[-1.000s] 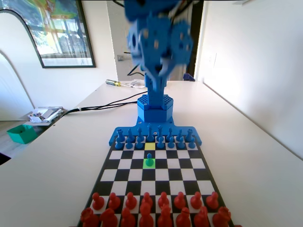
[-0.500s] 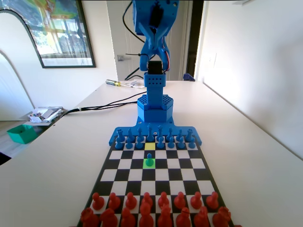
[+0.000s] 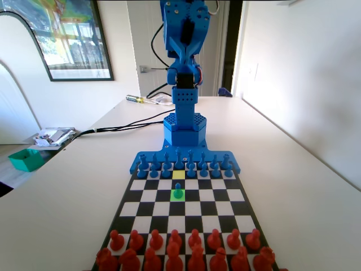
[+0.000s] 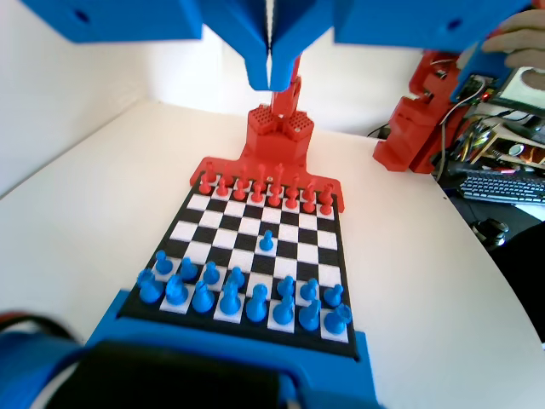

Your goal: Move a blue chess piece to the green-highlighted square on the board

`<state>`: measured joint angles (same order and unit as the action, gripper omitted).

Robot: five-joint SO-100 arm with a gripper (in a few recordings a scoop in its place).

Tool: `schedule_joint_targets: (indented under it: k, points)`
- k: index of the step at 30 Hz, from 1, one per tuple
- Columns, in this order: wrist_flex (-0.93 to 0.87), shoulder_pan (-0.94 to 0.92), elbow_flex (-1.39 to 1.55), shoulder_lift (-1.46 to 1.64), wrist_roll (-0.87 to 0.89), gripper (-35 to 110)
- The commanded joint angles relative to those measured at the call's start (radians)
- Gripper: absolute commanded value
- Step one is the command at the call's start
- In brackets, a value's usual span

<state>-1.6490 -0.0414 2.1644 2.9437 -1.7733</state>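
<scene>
hand [image 4: 270, 77]: jaws pressed together, nothing betw. them; raised high over the arm's end of the board [image 4: 317, 223]
pawn vs hand: blue chess piece [image 4: 266, 242] sits far below and fwd of the hand, almost straight ahead along the board's centre file in wrist view
pawn place: upright on the green-highlighted square [image 3: 178, 195], alone, fwd of its own row, well apart from red pieces [image 3: 175, 248]
vacated sq: paler yellow-green square [image 3: 178, 175] in the blue pawn row, bare, nearer the hand than the pawn
pawn look: small, blue, round head, flared base; long axis vertical
status: judged done, pawn already on target; no further reach seems needed
desk [image 3: 293, 169]: white, carries the board
</scene>
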Motion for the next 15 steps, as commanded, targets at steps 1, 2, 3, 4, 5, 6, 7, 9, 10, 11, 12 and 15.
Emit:
schedule_joint_targets:
  k: [1,2,3,4,5,6,7,9,10,11,12,15]
  points:
    - [0.061,-0.017,0.011,0.058,-0.003,1]
    - [0.063,-0.018,0.011,0.061,-0.003,1]
    - [0.063,-0.02,0.011,0.063,-0.003,1]
    - [0.063,-0.02,0.011,0.063,-0.002,1]
    - [0.064,-0.02,0.011,0.063,-0.002,1]
    - [0.064,-0.02,0.011,0.063,-0.002,1]
    - [0.064,-0.021,0.011,0.064,-0.002,1]
    - [0.064,-0.023,0.012,0.064,0.0,1]
    - [0.066,-0.023,0.012,0.064,0.0,1]
    - [0.066,-0.02,0.012,0.066,0.0,1]
    - [0.066,-0.02,0.012,0.066,-0.002,1]
    - [0.066,-0.017,0.012,0.067,-0.003,1]
